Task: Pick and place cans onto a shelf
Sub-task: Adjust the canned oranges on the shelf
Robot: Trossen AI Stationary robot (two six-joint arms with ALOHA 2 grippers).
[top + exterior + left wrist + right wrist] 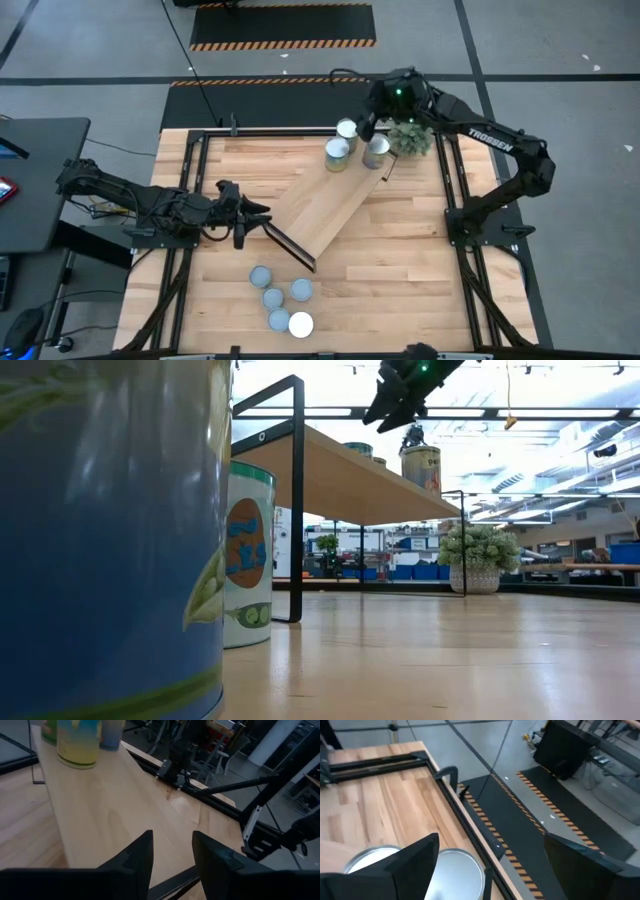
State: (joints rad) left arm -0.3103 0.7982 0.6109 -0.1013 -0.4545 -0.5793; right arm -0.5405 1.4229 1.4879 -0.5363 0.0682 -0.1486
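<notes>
Right gripper (pixel 366 126): fingers spread wide, nothing between them. It hangs above the far end of the shelf (pixel 330 205), over the cluster of three cans there. In the right wrist view the two dark fingers (pixel 415 857) frame a can's plain metal top (pixel 455 870), with a second top (pixel 370 857) beside it; the fingers do not appear to touch either one.

The three shelved cans stand close together at the shelf's far end: one (pixel 347 129) nearest the gripper, one (pixel 337 152) toward the shelf's middle, one (pixel 376 148) next to the small potted plant (pixel 410 138). The low view shows the gripper (pixel 400 395) clear above a can (pixel 421 468) on the plank.

Judgement: this looks like the release end of a placement, with the can set down and the jaws open around or above it. I cannot tell whether the fingers are fully clear of the can's sides.

Left gripper (pixel 240 215): jaws narrow, a small gap showing between the fingers (pixel 137 855) in the left wrist view, holding the shelf's edge. It waits at the near end of the shelf.

Five cans remain on the tabletop (pixel 400 270) at its near edge, in a tight group (pixel 279 299), close to the shelf's near end.

Next move calls for: a straight lift off the shelved cluster without nudging neighbours, then travel to the near group; the cans there stand close, so finger clearance between them is the concern.
</notes>
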